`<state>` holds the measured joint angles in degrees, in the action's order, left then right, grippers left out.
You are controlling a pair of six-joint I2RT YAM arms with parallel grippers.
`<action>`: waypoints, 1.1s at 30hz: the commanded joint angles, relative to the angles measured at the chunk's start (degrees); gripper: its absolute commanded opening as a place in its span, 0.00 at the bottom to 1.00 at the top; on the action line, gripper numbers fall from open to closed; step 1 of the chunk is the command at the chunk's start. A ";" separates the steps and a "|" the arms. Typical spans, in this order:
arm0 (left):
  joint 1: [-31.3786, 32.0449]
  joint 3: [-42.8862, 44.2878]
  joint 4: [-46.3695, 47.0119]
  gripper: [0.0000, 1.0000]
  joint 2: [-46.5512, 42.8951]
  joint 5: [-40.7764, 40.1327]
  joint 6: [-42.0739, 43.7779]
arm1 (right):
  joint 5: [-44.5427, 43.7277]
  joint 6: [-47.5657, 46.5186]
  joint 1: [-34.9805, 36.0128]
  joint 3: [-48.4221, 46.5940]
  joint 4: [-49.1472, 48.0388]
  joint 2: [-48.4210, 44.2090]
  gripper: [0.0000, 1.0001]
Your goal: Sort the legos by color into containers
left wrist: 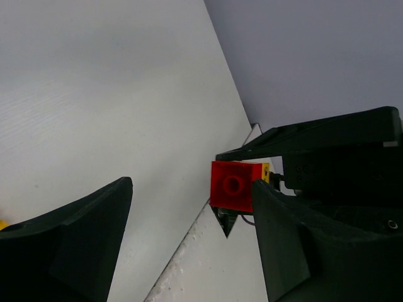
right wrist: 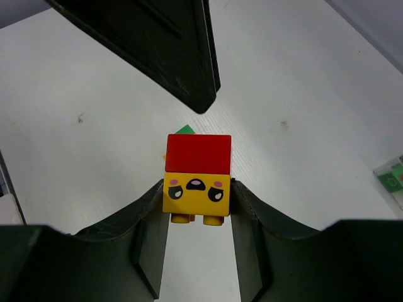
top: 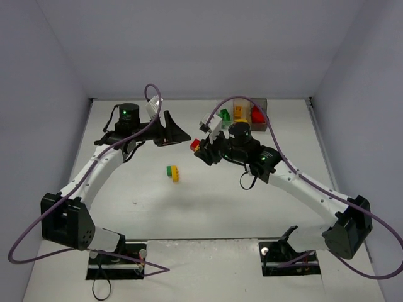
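Plainly, the right gripper (right wrist: 197, 200) is closed part-way on a yellow plastic brick with a printed face (right wrist: 195, 187), its two black fingers pinching the brick's sides. A red plastic brick (right wrist: 198, 153) is plugged onto the yellow one, and the clump hangs in the air above the white table (top: 220, 207). I judge it is offered this way so the red end stays bare for the other arm to pull off.

The clump's long axis runs along the fingers, red end outward. In the overhead view it points at about ten o'clock, hollow underside toward the left gripper (left wrist: 189, 189). That gripper gapes wide and holds nothing; whether its nearer finger touches the red brick I cannot tell.

The row of three transparent boxes (top: 263, 104) sits at one o'clock of the clump. A loose green-and-yellow pair (top: 172, 172) lies at seven o'clock.
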<state>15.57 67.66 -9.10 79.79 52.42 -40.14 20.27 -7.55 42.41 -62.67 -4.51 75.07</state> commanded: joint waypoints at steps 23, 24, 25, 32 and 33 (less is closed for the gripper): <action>4.82 2.48 11.39 0.51 2.92 9.36 -6.09 | 1.09 -1.15 0.48 -3.24 -3.75 -1.41 0.08; 4.82 2.57 11.39 0.50 3.00 9.36 -6.09 | 1.00 -1.15 0.56 -3.24 -3.75 -1.33 0.08; 4.82 2.65 11.48 0.47 3.00 9.45 -6.09 | 0.91 -1.15 0.48 -3.24 -3.75 -1.33 0.08; 4.64 2.92 11.83 0.05 3.09 10.59 -6.18 | 0.30 -1.41 0.48 -2.89 -3.84 -0.80 0.08; 4.55 3.01 11.83 0.00 3.09 10.77 -6.18 | -0.14 -1.59 0.48 -2.46 -3.84 -0.80 0.08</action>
<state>20.18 67.83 -1.02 83.79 61.36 -47.18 20.34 -8.56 42.48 -62.89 -3.90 75.11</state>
